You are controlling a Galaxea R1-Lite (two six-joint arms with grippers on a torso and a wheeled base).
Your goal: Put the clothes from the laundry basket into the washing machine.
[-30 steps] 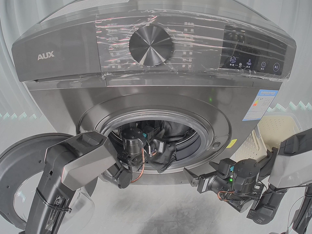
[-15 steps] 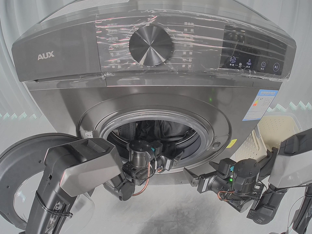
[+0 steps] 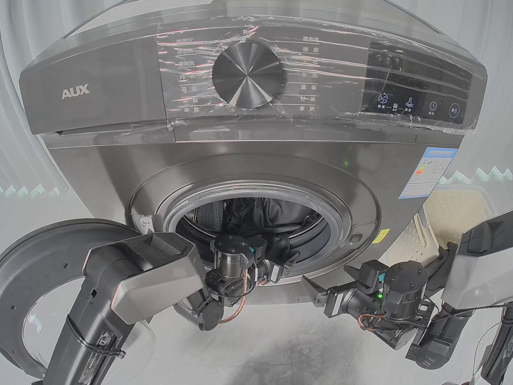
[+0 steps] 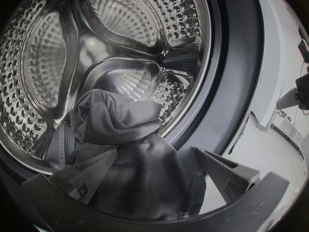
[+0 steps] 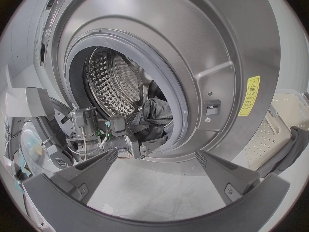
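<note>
At the far left the round door is swung wide open. Beside it, the left gripper is held at the mouth of the washing machine, fingers spread apart and nothing grasped. A dark garment is heaped at the front of the drum, and its lower fold appears to be draped over the rubber seal, close to those fingers. That fold could be snagged and dragged out when the arm is drawn back, or pinched when the door is shut. Farther right, the right gripper is held spread and empty below the opening. Beyond it another dark cloth is hung over the rim of the laundry basket, where it could be overlooked.
</note>
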